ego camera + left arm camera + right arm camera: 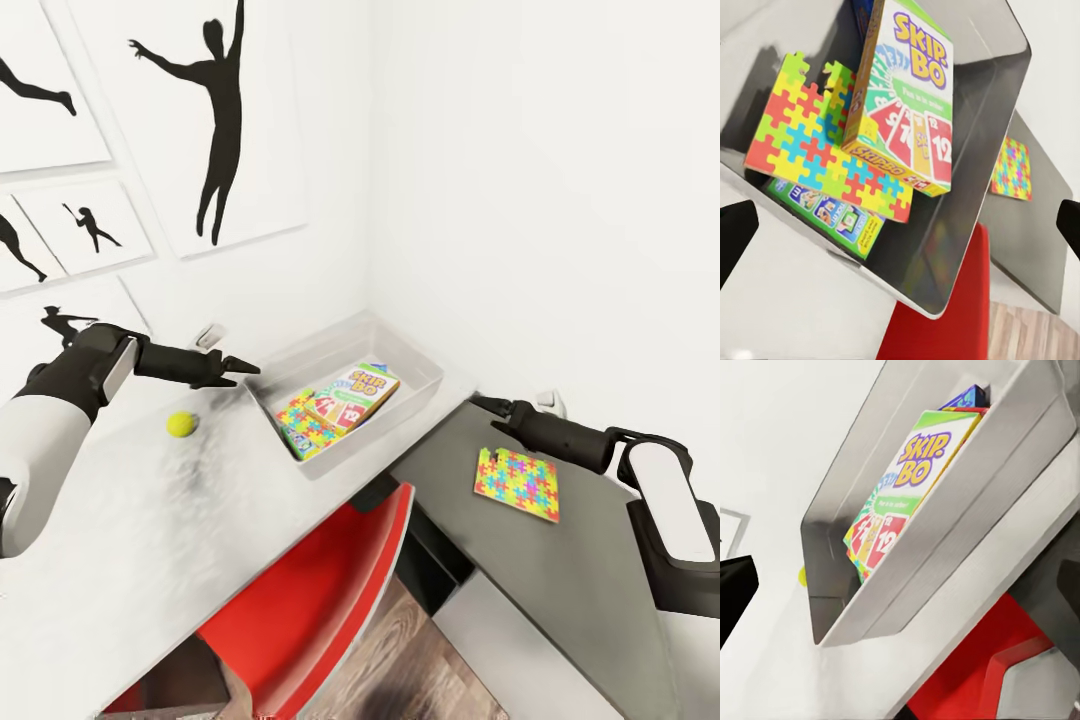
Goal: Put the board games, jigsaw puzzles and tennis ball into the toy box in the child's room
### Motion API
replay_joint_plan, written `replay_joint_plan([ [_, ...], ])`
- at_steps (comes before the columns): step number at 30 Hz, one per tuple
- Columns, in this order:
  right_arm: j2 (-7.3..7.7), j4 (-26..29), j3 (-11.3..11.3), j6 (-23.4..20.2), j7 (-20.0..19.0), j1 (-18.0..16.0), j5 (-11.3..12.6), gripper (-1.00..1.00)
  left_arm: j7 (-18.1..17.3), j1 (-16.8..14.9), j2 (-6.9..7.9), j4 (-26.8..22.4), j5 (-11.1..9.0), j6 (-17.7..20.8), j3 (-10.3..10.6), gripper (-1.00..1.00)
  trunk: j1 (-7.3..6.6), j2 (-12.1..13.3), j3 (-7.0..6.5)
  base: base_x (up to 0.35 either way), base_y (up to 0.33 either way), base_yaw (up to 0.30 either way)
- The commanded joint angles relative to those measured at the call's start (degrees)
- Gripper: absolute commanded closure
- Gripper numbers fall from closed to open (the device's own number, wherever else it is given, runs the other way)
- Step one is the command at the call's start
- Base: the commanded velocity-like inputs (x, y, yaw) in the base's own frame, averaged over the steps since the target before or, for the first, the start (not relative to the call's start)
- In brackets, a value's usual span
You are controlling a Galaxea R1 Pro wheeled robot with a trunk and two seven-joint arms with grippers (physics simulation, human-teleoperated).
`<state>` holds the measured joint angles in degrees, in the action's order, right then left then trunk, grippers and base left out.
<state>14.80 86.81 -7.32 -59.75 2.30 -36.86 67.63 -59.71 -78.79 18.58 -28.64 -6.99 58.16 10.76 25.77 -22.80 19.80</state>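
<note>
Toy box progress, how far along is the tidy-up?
Done: the toy box holds the Skip-Bo game, one jigsaw puzzle and another game box underneath. In hand: nothing; both grippers are open. Left: the tennis ball and the second jigsaw, both lying on the table.

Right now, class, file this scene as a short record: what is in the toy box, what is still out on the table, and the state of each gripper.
toy box: holds Skip-Bo, one jigsaw, a green game box under them
out, upper top: tennis ball
out, lower dark section: second jigsaw
left gripper: open, empty, beside the box
right gripper: open, empty, near the second jigsaw
</note>
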Motion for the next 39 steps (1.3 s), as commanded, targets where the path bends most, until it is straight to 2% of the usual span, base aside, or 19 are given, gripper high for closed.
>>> replay_joint_plan([
  [1,-0.01,0.03,-0.05,-0.25,0.26,-0.05,0.26,-1.0,0.12,-0.06,0.08,-0.01,-0.58,0.38,0.42,-1.0,0.02,-0.12,0.11,-0.151,-0.001,0.0],
  [28,-0.04,-0.06,0.03,-0.25,0.34,-0.05,0.22,-1.0,0.12,-0.06,0.14,-0.01,-0.49,0.29,0.41,-1.0,0.02,-0.12,-0.2,-0.102,0.0,-0.033],
  [39,-0.11,-0.03,0.04,-0.25,0.34,-0.05,0.23,-1.0,0.12,-0.05,0.42,-0.01,-0.49,0.21,0.42,-1.0,0.02,-0.12,-0.59,-0.061,0.0,-0.145],
])
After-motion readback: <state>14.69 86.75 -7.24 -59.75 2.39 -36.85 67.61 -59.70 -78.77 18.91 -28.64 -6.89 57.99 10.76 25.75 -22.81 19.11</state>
